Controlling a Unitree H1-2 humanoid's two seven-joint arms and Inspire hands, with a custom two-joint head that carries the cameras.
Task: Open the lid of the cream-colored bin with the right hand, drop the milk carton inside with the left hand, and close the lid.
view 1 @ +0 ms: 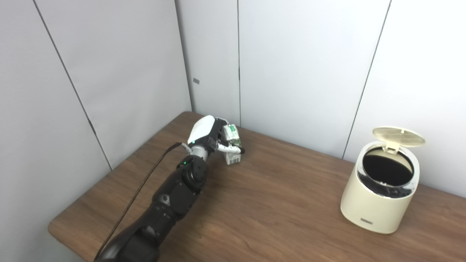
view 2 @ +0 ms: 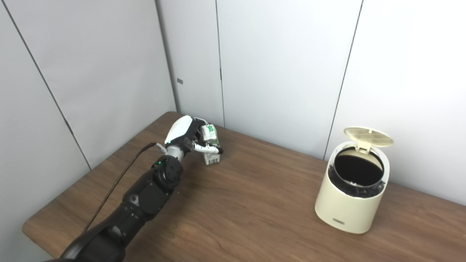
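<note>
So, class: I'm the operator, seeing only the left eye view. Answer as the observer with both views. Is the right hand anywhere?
Observer: No. The right eye view shows more table right of the bin, and no right hand there.
Operator: Lid properly up?
Observer: Yes; the lid stands raised behind the opening, and a black liner shows inside the left rim.
Operator: The carton?
Observer: The left hand is shut on the carton, whose base looks to touch the table.
</note>
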